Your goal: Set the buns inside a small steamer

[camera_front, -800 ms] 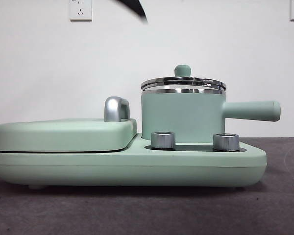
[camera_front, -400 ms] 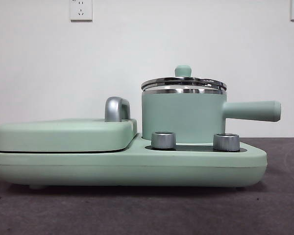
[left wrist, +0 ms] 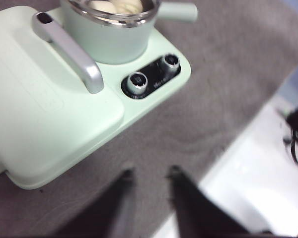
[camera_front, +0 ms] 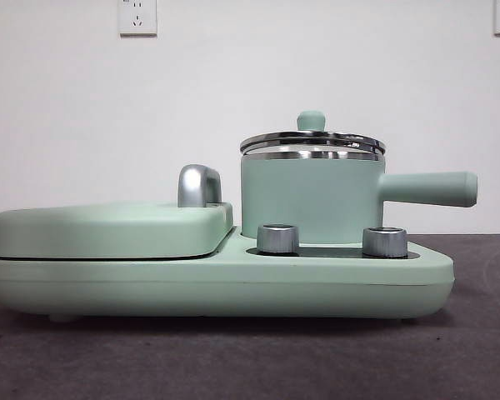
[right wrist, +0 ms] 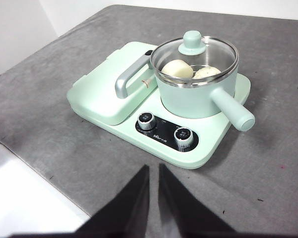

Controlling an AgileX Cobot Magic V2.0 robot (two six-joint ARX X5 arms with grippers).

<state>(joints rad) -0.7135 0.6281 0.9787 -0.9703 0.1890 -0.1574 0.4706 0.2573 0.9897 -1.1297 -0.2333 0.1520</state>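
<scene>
Buns (right wrist: 177, 69) sit inside the small steamer (right wrist: 196, 94), and its glass lid (right wrist: 195, 53) is on top. Only the right wrist view shows them well, through the glass, at the upper middle of the frame. The front view shows just the steamer's green wall at middle right, so the buns are hidden there. The left wrist view catches a bit of cream bun at the top edge.

The big green cooker base (camera_front: 225, 279) fills the front view, with the flat griddle lid (camera_front: 108, 229) on the left. Bare gray table (right wrist: 64, 144) lies all around it. Two silver knobs (camera_front: 277, 238) stand at the front.

The left gripper (left wrist: 149, 173) has its jaws apart over the table edge. The right gripper (right wrist: 154, 171) has its jaws nearly together, well back from the cooker.
</scene>
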